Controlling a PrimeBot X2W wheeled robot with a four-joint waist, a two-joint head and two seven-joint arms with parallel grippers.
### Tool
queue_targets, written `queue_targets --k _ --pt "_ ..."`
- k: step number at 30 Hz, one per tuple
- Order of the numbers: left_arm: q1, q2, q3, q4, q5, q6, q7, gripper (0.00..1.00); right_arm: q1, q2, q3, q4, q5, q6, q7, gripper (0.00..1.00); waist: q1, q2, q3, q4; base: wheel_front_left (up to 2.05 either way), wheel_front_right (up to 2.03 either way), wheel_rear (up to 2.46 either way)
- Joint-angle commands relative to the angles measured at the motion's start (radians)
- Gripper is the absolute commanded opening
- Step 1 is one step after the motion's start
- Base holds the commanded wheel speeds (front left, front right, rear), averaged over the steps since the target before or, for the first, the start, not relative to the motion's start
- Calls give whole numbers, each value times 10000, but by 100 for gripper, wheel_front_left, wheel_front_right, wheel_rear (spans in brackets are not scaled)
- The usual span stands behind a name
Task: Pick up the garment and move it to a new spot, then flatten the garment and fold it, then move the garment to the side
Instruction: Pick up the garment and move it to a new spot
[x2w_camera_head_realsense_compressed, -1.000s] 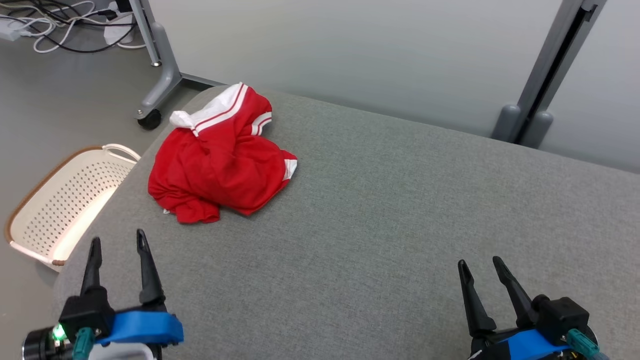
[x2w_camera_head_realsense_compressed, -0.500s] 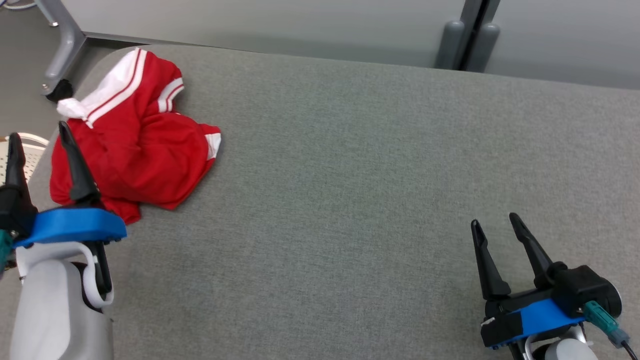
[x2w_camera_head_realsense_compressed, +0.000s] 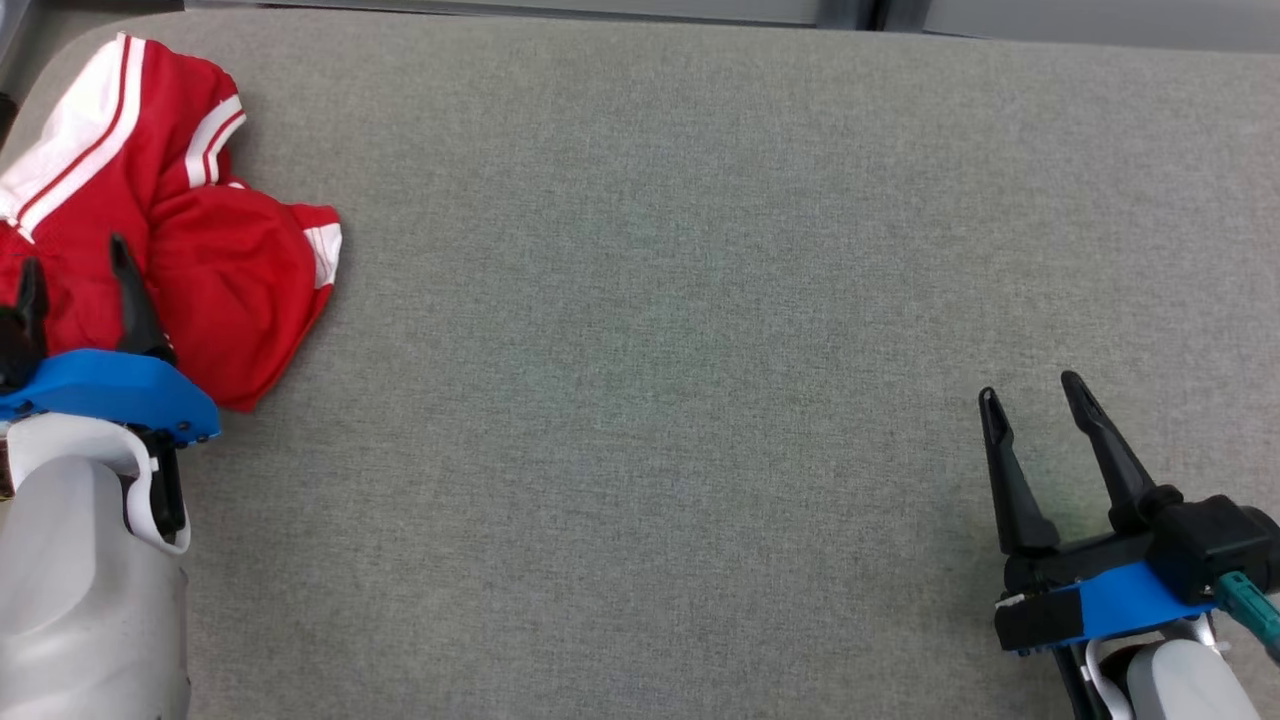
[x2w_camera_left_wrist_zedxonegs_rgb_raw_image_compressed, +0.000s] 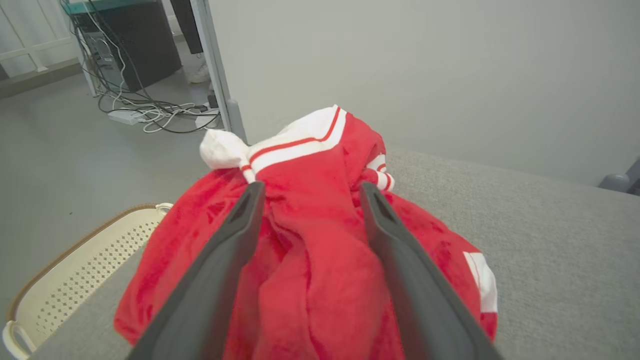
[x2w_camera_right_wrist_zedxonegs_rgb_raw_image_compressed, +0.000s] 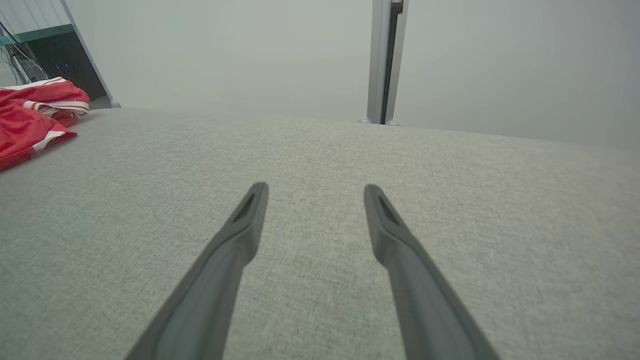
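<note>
Two end effectors were inspected. The left end effector stood with its fingers spread wide apart and clamped on nothing. It was poised over the near part of the garment. In the left wrist view a raised ridge of red cloth lay between the two fingers. Contact between the fingers and the cloth could not be confirmed.

The right end effector was likewise spread open and held nothing. It hung above bare grey fabric at the right side of the worktop, well apart from the garment.

The garment, red with white striped bands, lay crumpled in a heap at the far left corner of the worktop. In the right wrist view it showed at the far left edge.

One container was noted: a cream perforated basket with a brown rim, standing on the floor just beside the worktop's left edge and below the garment. Its visible part showed its perforated inside.

Beyond it, loose cables lay on the floor before a dark cabinet. A pale partition panel with a grey post stood behind the worktop.
</note>
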Motion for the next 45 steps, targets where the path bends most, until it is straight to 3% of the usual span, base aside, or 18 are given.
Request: queue_targets --k 1,11,12,13,14,26,35,45 --pt "-337 129 -67 457 -33 -74 39 100 -176 -101 -29 -103 7 4 -31 100 -2 -2 170 18 0 0 0" --pt "-1233 138 -340 2815 -307 -479 870 100 -398 -57 56 -122 22 4 -31 100 -2 -2 344 -98 0 0 0" --pt "-1292 163 -364 2945 -346 -509 878 43 -399 -35 69 -105 36 4 -31 100 -2 -2 305 -125 0 0 0" --pt "-1337 181 -415 3063 -359 -564 883 11 -401 -15 79 -84 57 4 -31 100 -2 -2 260 -156 0 0 0" --pt "-1378 207 -491 3148 -329 -586 830 0 -405 -2 81 -66 77 4 -31 100 -2 -2 216 -183 0 0 0" --pt "-1972 691 -1195 2169 139 -757 -148 0 -303 336 218 236 233 4 -31 100 -2 -2 -819 -598 0 0 0" --pt "-2258 896 -1659 -1129 507 -784 -184 0 -202 656 298 393 447 4 -31 100 -2 -2 -1474 -1413 0 0 0" --pt "-2871 596 -3041 -4327 666 -827 87 0 -99 764 371 546 773 4 -31 100 -2 -2 -1817 -2921 0 0 0"
